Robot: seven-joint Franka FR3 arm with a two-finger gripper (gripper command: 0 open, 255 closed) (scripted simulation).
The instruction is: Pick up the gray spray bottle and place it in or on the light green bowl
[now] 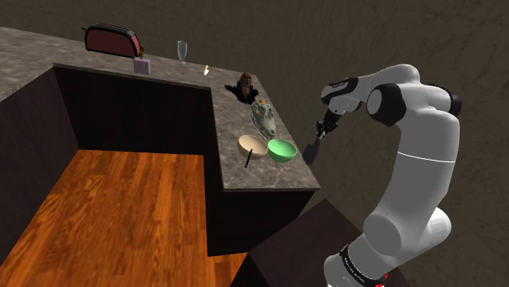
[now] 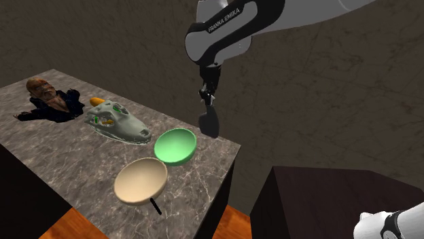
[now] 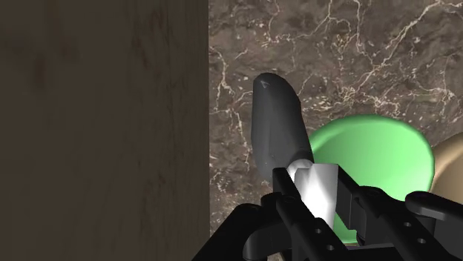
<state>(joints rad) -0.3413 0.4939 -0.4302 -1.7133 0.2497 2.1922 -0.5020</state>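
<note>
Wrist view: pincer (image 3: 315,187) pinching the spray bottle (image 3: 278,130) by its white top, with the dark gray body pointing away from the hand. The light green bowl (image 3: 371,152) sits just beside the bottle on the marbled counter (image 3: 334,52). Second exterior view: the bottle (image 2: 209,122) hangs nozzle-up under the pincer (image 2: 207,100), near the counter's (image 2: 200,183) far corner. It is just to the right of the bowl (image 2: 175,146), not in it, and looks clear of the surface. A beige bowl (image 2: 140,180) sits touching or nearly touching the green one, with a skull (image 2: 119,123) further left and a dark bust figure (image 2: 47,98) beyond that. Shoulder view: bottle (image 1: 313,149) at the counter's right edge beside the green bowl (image 1: 282,149); a toaster (image 1: 112,38) and a glass (image 1: 182,51) stand well apart on the far counter stretch
</note>
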